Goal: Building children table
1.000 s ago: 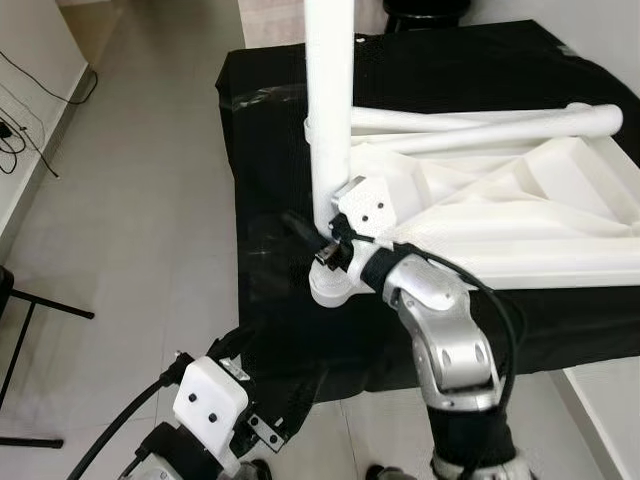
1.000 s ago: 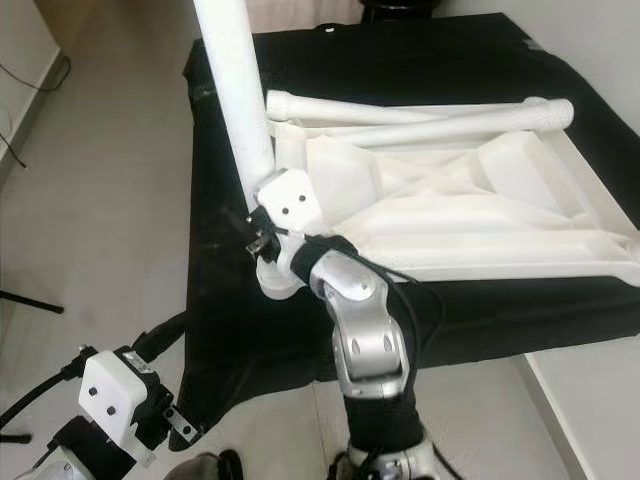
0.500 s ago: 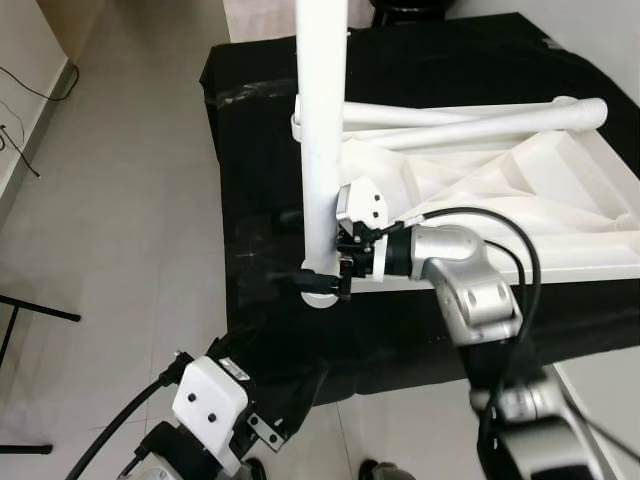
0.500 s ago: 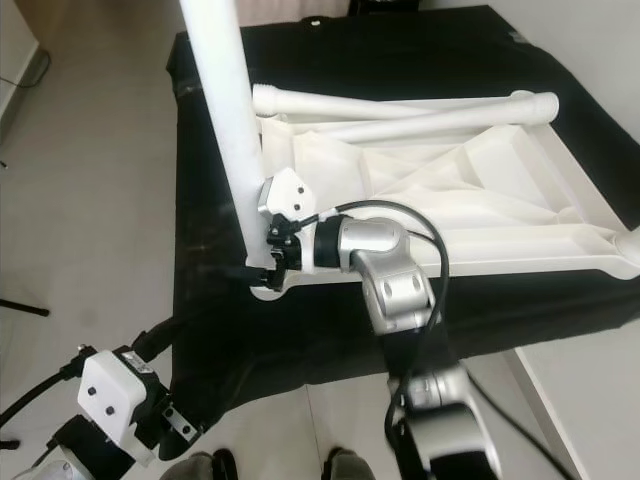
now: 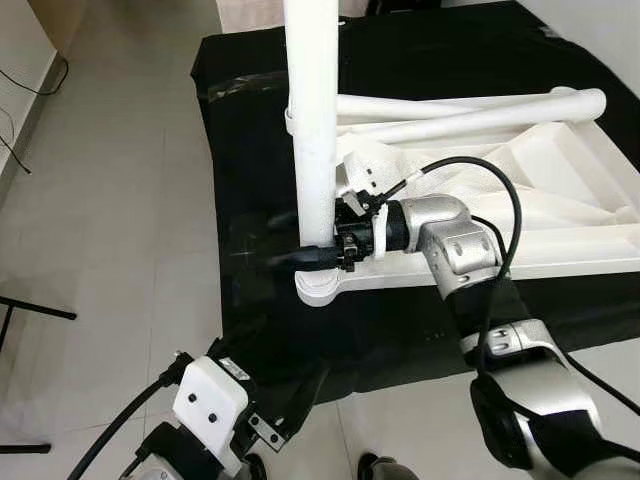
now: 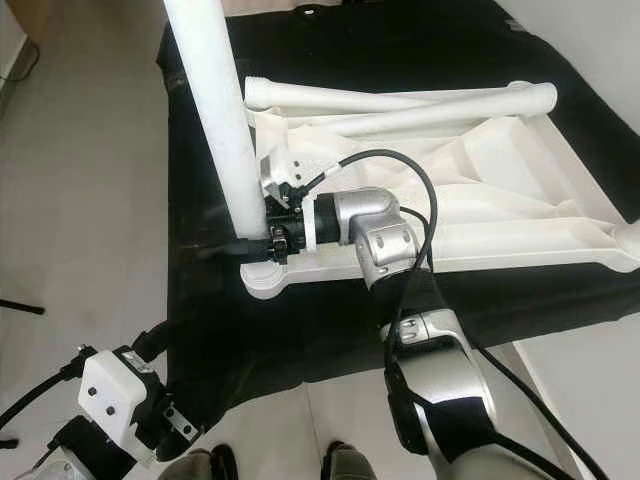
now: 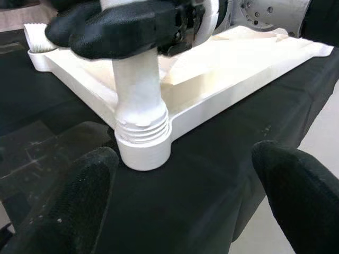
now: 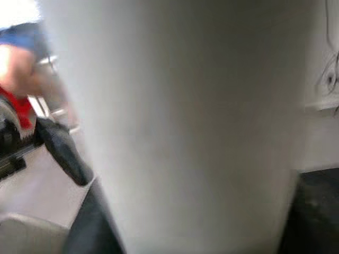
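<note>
A white plastic tabletop (image 5: 560, 190) lies upside down on a black-draped table (image 5: 250, 120). One white table leg (image 5: 312, 120) stands upright in the near-left corner socket (image 5: 320, 288), its thread showing just above the socket (image 7: 142, 127). My right gripper (image 5: 318, 256) reaches in from the right and is shut on this leg just above the socket; the leg looms close in the right wrist view (image 8: 180, 127). Two loose legs (image 5: 470, 110) lie along the tabletop's far edge. My left gripper (image 7: 183, 196) hangs low before the table's front corner, open and holding nothing.
Tiled floor (image 5: 110, 200) stretches to the left of the table, with cables (image 5: 10, 120) by the wall and a black stand foot (image 5: 35, 310). A pale surface (image 5: 610, 370) lies at the lower right. My feet (image 6: 275, 465) stand below the table's front edge.
My right wrist has turned around the upright leg, and the forearm swung from below to level on the right. The view shifted slightly. The left arm stayed put.
</note>
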{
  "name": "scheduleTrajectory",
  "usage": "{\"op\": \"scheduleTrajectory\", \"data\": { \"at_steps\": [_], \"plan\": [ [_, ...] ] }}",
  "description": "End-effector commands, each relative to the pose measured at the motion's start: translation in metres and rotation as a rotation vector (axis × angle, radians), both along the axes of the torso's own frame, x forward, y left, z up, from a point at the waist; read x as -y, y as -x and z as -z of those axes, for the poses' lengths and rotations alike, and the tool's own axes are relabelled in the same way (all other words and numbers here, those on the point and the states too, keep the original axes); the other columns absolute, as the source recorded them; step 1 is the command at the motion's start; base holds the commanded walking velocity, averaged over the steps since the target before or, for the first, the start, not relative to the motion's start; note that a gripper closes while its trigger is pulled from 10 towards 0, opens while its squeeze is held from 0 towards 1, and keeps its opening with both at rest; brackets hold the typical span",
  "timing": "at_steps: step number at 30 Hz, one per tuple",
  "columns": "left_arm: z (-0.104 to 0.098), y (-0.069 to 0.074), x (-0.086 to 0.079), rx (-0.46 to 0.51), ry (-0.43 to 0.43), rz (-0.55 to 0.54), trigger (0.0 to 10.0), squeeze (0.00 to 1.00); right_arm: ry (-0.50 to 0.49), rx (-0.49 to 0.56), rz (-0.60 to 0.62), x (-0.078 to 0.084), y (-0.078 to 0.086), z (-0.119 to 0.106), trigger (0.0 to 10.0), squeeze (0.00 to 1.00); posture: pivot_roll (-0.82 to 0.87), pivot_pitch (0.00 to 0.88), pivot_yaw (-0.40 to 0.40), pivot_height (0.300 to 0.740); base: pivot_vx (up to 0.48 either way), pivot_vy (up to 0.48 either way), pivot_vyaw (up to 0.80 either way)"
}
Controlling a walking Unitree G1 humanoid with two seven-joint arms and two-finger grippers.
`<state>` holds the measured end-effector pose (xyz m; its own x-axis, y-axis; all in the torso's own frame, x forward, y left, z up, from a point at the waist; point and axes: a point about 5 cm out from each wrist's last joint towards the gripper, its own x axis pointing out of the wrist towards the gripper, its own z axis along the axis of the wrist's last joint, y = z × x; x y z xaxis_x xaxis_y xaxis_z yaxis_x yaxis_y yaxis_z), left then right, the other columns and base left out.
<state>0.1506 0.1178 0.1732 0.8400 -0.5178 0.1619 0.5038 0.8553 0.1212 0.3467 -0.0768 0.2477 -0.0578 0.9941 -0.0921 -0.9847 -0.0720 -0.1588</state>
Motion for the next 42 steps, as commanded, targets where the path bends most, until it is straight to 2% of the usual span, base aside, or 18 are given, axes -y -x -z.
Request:
{"op": "scheduleTrajectory", "data": {
  "at_steps": [1,4,7,10,12,14,16,26,27,29,30,32,33,37,38,40,41,42],
  "plan": [
    [0.000,0.003,0.002,-0.011,0.004,-0.001,10.0,0.00,-0.023,-0.016,-0.037,0.000,0.003,0.001,0.0,0.00,0.07,0.259,-0.025,0.740,0.000,0.000,0.00],
    [0.001,0.003,0.002,-0.011,0.004,0.000,10.0,0.00,-0.029,-0.016,-0.030,0.004,0.003,0.001,0.0,0.00,0.07,0.259,-0.025,0.740,0.000,0.000,0.00],
    [0.001,0.002,0.001,-0.011,0.004,0.001,10.0,0.00,-0.069,-0.018,0.110,0.018,0.002,0.007,0.0,0.00,0.06,0.254,-0.021,0.740,0.000,0.000,0.00],
    [0.001,0.002,-0.002,-0.011,0.000,-0.003,10.0,0.00,-0.077,-0.037,0.444,0.028,0.005,0.024,0.0,0.00,0.08,0.252,-0.017,0.740,0.000,0.000,0.00],
    [0.001,0.002,-0.002,-0.011,0.000,-0.003,10.0,0.00,-0.077,-0.037,0.444,0.028,0.005,0.024,0.0,0.00,0.08,0.252,-0.017,0.740,0.000,0.000,0.00],
    [0.001,0.001,-0.006,-0.011,-0.007,-0.006,10.0,0.00,0.039,0.046,0.936,0.034,0.020,0.054,0.0,0.00,0.07,0.254,0.003,0.740,0.000,0.000,0.00],
    [0.001,0.000,-0.007,-0.011,-0.010,-0.007,10.0,0.00,0.084,0.098,1.116,0.039,0.034,0.062,0.0,0.00,0.07,0.254,0.007,0.740,0.000,0.000,0.00],
    [0.004,-0.003,-0.008,-0.012,-0.022,-0.008,10.0,0.00,0.079,0.053,1.095,0.007,0.042,0.066,0.0,0.00,0.09,0.219,-0.010,0.740,0.000,0.000,0.00],
    [0.004,-0.003,-0.008,-0.010,-0.023,-0.014,10.0,0.00,0.074,0.053,1.088,0.004,0.041,0.062,8.5,0.00,0.09,0.219,-0.010,0.740,0.000,0.000,0.00],
    [0.004,-0.003,-0.009,-0.007,-0.022,-0.021,10.0,0.00,0.055,0.052,1.040,0.001,0.039,0.056,10.0,0.00,0.09,0.219,-0.016,0.740,0.000,0.000,0.00],
    [0.004,-0.003,-0.009,-0.005,-0.021,-0.024,10.0,0.00,0.033,0.062,0.982,-0.003,0.039,0.049,10.0,0.62,0.09,0.217,-0.019,0.740,0.000,0.000,0.00],
    [0.004,-0.002,-0.009,-0.004,-0.019,-0.026,10.0,0.00,0.020,0.069,0.955,-0.006,0.040,0.045,10.0,0.62,0.09,0.216,-0.020,0.740,0.000,0.000,0.00],
    [0.004,-0.002,-0.008,-0.006,-0.016,-0.021,10.0,0.00,-0.086,0.035,0.727,-0.013,0.036,0.026,10.0,1.00,0.09,0.213,-0.022,0.740,0.000,0.000,0.00],
    [0.004,-0.002,-0.007,-0.008,-0.015,-0.017,10.0,0.00,-0.140,0.043,0.547,-0.012,0.032,0.013,10.0,1.00,0.10,0.210,-0.020,0.740,0.000,0.000,0.00],
    [0.004,-0.001,-0.006,-0.009,-0.015,-0.015,10.0,0.00,-0.099,0.087,0.398,-0.007,0.027,0.008,10.0,0.79,0.11,0.210,-0.023,0.740,0.000,0.000,0.00],
    [0.004,-0.001,-0.005,-0.009,-0.014,-0.014,10.0,0.00,-0.077,0.094,0.348,-0.005,0.026,0.007,10.0,0.79,0.11,0.210,-0.023,0.740,0.000,0.000,0.00],
    [0.004,-0.001,-0.005,-0.010,-0.014,-0.014,10.0,0.00,-0.040,0.091,0.287,-0.002,0.022,0.008,10.0,0.00,0.11,0.212,-0.024,0.740,0.000,0.000,0.00],
    [0.004,-0.001,-0.005,-0.010,-0.014,-0.014,10.0,0.00,-0.040,0.091,0.287,-0.002,0.022,0.008,10.0,0.00,0.11,0.212,-0.024,0.740,0.000,0.000,0.00]
  ]
}}
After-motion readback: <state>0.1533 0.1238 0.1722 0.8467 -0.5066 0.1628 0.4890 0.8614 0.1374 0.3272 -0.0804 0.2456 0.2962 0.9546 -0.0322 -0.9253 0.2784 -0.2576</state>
